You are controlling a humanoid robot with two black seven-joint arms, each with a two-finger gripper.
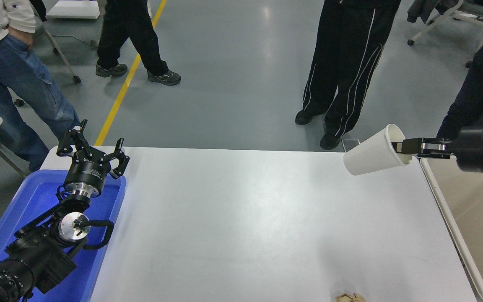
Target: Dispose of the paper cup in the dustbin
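Looking at this, the right gripper (397, 147) has the paper cup (375, 151) pinched by its rim, jaws closed nearly together on a single bit of wall, one finger looks to be inside the mouth and one outside. The cup hangs tipped on its side up in the air, bottom pointing left, over the far right corner of the white table (241, 218), right next to the dustbin's (451, 226) pale rim but, as far as I can tell, not over the opening yet. That's my main worry: let go now and the cup probably lands on the table or clips the rim and bounces off to the floor. The grip is the other weak spot imo. Thin paper held at one spot can fold or slip, and the cup could swivel or drop on a quick swing toward the bin. The rim is likely to get squashed where it's pinched too, which could make the release sticky. The left gripper (92, 154) is parked at the lower left over the blue tub (36, 201), fingers spread wide, holding nothing. A brownish crumpled scrap (350, 298) sits at the table's near edge, and people (346, 63) are standing on the far side, so a flung cup could head their way.
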